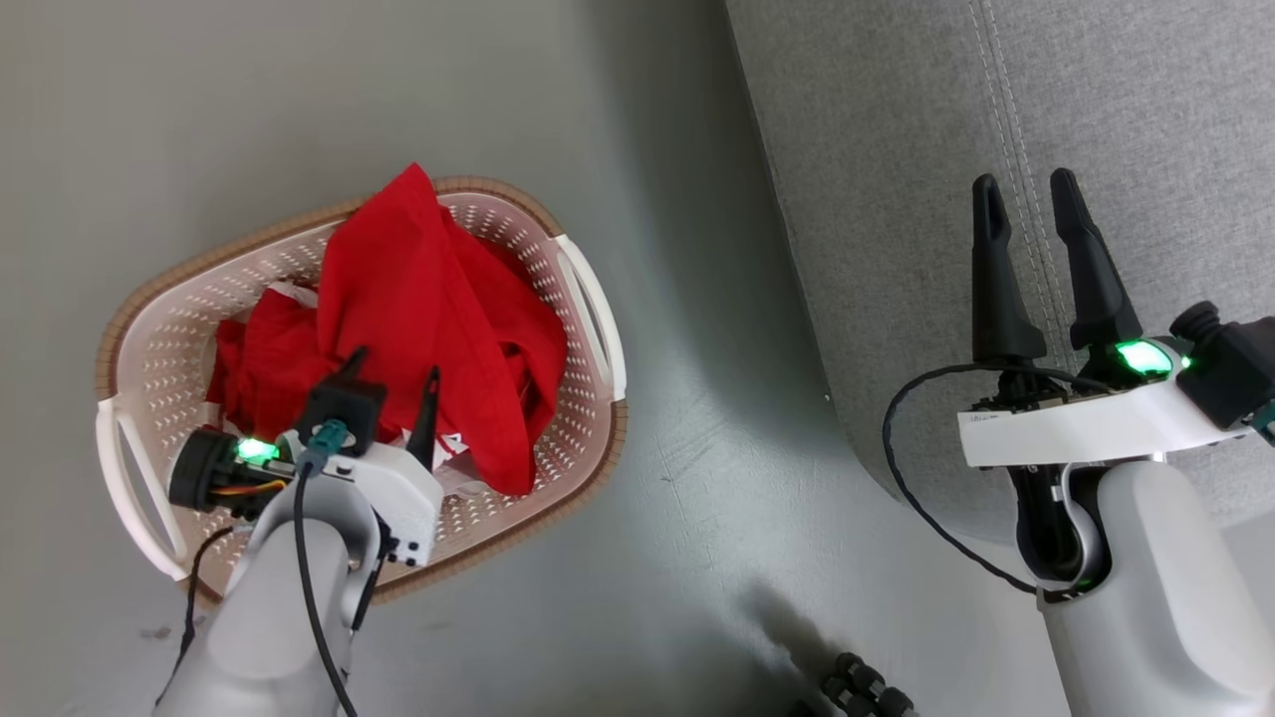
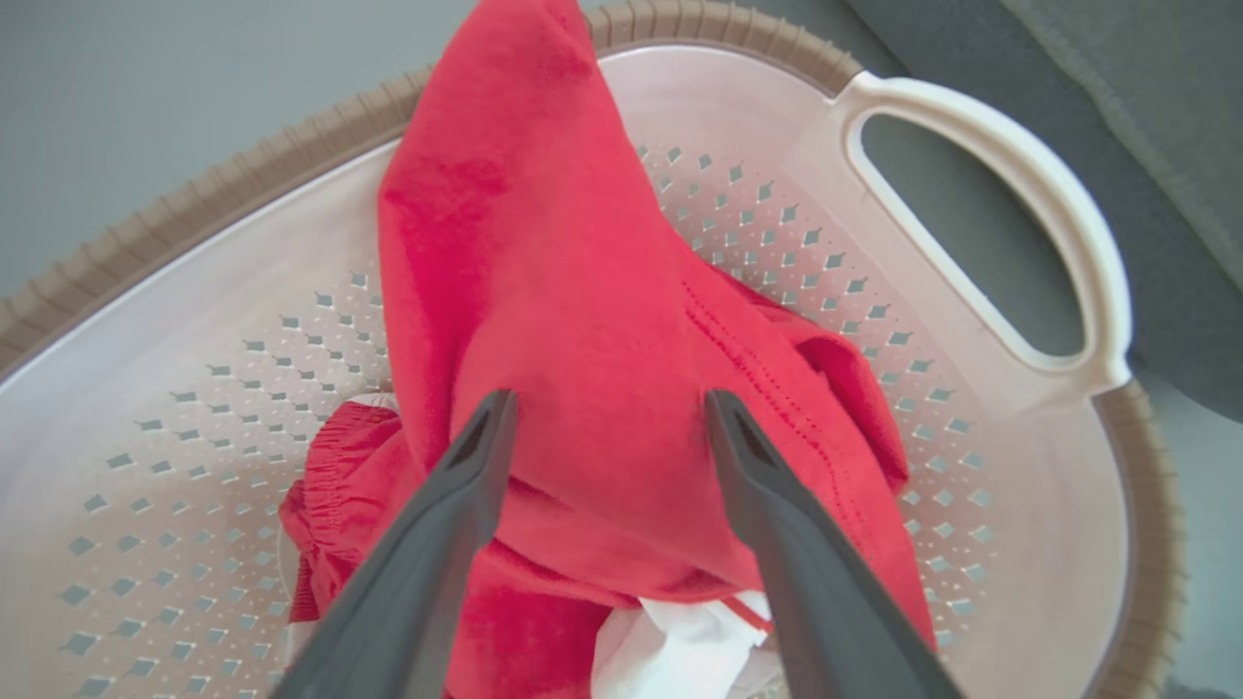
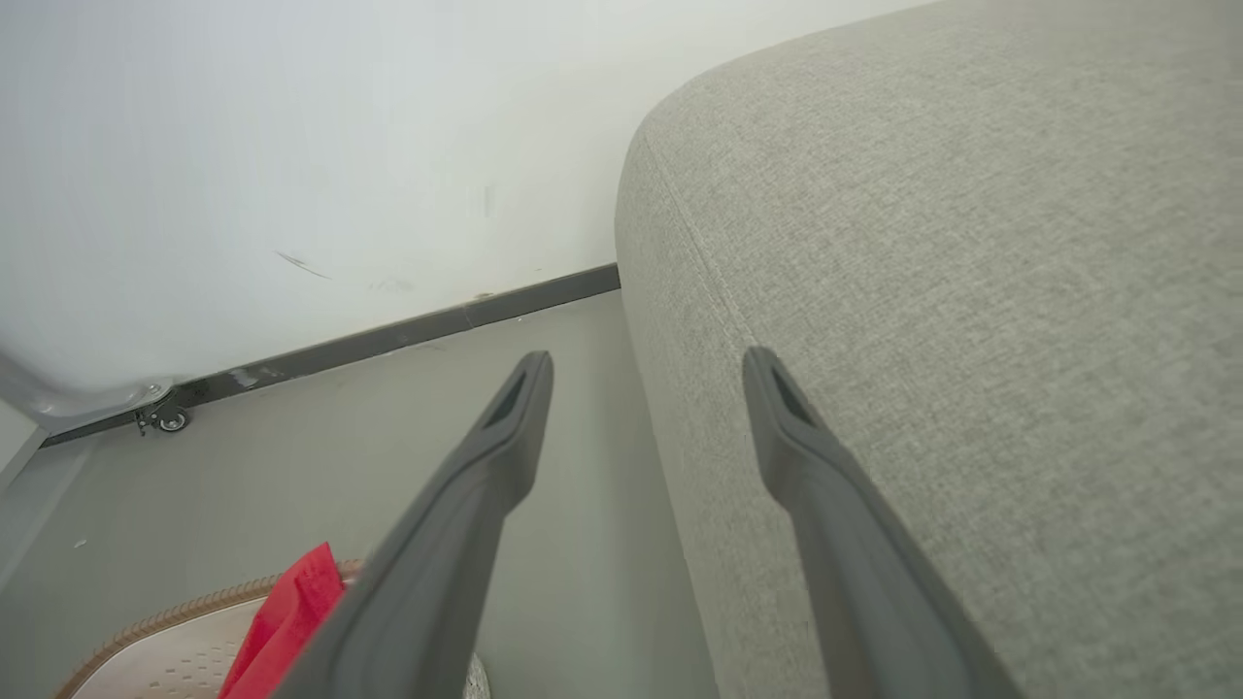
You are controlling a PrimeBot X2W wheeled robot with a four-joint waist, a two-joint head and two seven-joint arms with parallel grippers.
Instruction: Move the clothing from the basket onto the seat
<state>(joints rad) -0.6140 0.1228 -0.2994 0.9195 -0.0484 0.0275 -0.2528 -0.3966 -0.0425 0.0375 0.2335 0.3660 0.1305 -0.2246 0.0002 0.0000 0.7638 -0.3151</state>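
— Reaching for a first grab, I'd say: the left jaws hang spread apart over the clothing (image 1: 418, 329), one finger on either side of a raised red fold, with nothing pinched between them.

— Where's the pile?

— Heaped in the basket (image 1: 169, 339), which stands on the floor (image 1: 199, 100) near the seat (image 1: 1096, 100) but apart from it. One red piece peaks up and leans toward the far rim. More red lies crumpled below it, and in the left wrist view some white cloth (image 2: 680, 650) shows underneath.

— Are the fingers (image 2: 427, 553) touching the cloth?

— I can't tell. The tips look to be on it or just above it.

— And the other side?

— The right jaws are released too and hold nothing. They hover over the edge of the seat, with the fingers pointing across the grey fabric.

— So what does the next move call for?

— My judgement: sink a little deeper so the fold sits well between the fingers, then clench and lift straight up until the trailing cloth clears the rim. After that, carry it across to the seat. Thin fabric is likely to slip, so a shallow pinch could lose it. A deep one might drag up a second piece or snag the perforated wall.
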